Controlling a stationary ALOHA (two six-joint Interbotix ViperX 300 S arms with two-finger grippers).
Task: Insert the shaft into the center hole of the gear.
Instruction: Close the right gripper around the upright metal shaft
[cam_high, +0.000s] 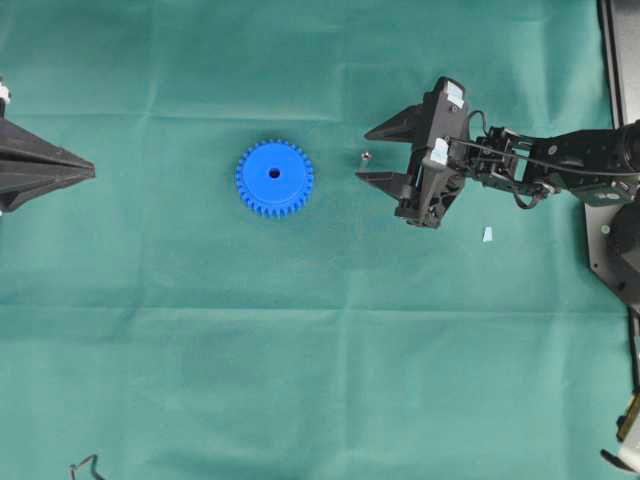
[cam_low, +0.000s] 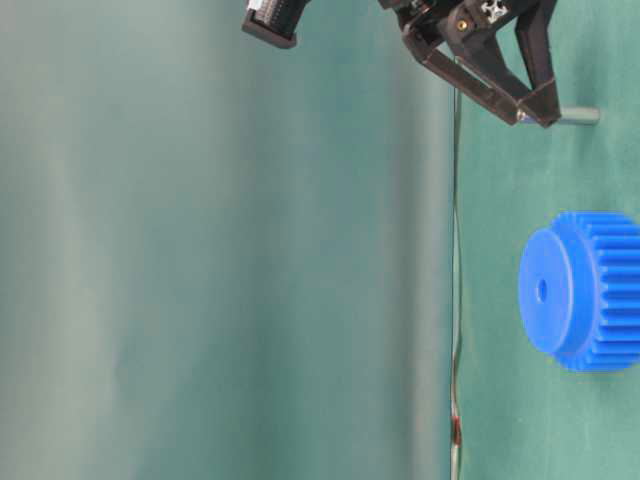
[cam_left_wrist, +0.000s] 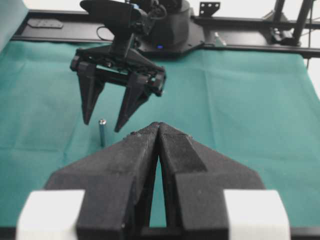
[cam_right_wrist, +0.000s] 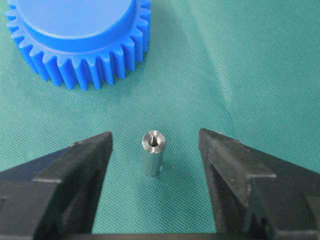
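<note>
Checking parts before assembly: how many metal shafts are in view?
1. The shaft stands upright on the green cloth between the open right gripper fingers, beside the blue gear. None appears hidden.

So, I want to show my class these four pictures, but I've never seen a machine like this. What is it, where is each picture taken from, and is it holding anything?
It is a robot with two arms over a green cloth. One picture looks straight down, one from table height, turned sideways, and one comes from a camera on each arm's wrist. On the cloth lies a blue gear with a centre hole. Beside it a small metal shaft stands upright. The right end effector is open, one finger either side of the shaft, not touching it. The left end effector is shut and empty, away from the gear. A pale scrap lies near the right arm. Nothing is held.
</note>
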